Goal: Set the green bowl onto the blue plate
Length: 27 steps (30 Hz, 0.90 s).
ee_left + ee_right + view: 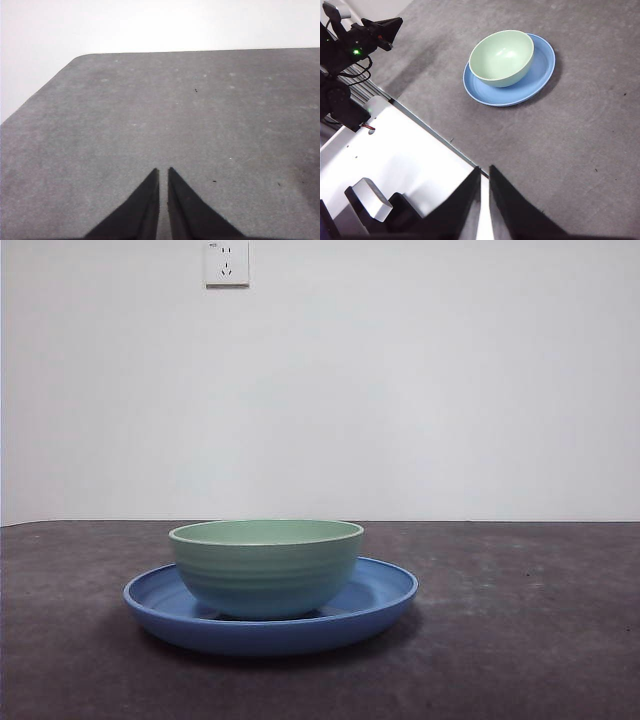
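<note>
Front view has the green bowl [266, 568] sitting upright inside the blue plate [385, 592] on the table [540, 640]. Both grippers, left [163, 171] and right [485, 169], hang well clear, fingers nearly pressed together, holding nothing.

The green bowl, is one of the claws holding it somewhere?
No, nothing is held. The green bowl sits free on the blue plate. The left claw and right claw are both shut on nothing, away from it.
</note>
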Tool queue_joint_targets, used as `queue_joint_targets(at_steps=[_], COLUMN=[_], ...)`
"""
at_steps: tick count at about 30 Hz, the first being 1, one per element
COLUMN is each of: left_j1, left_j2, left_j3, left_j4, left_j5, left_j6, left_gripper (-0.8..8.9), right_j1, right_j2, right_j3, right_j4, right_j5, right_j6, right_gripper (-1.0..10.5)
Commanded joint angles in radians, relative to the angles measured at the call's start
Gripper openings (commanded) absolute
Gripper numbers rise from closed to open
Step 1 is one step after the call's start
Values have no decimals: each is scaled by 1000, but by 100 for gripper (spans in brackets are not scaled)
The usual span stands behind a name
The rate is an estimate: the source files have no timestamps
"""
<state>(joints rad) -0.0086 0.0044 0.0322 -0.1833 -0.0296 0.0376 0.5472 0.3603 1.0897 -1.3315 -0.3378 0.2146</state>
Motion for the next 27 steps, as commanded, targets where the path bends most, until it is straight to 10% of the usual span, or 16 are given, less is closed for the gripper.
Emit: queue_joint_targets(at_steps=[1, 27], left_j1=[2, 2], left_j2=[-1, -1], left_j3=[-21, -21], left_j4=[-4, -4], left_j5=[-6, -6], left_j6=[-5, -5], left_gripper=[28, 28], right_j1=[5, -120], right_j2=[1, -1], right_j3=[11, -62], right_j4=[7, 150], right_j5=[-2, -5], right_j6=[9, 6], right_gripper=[24, 24])
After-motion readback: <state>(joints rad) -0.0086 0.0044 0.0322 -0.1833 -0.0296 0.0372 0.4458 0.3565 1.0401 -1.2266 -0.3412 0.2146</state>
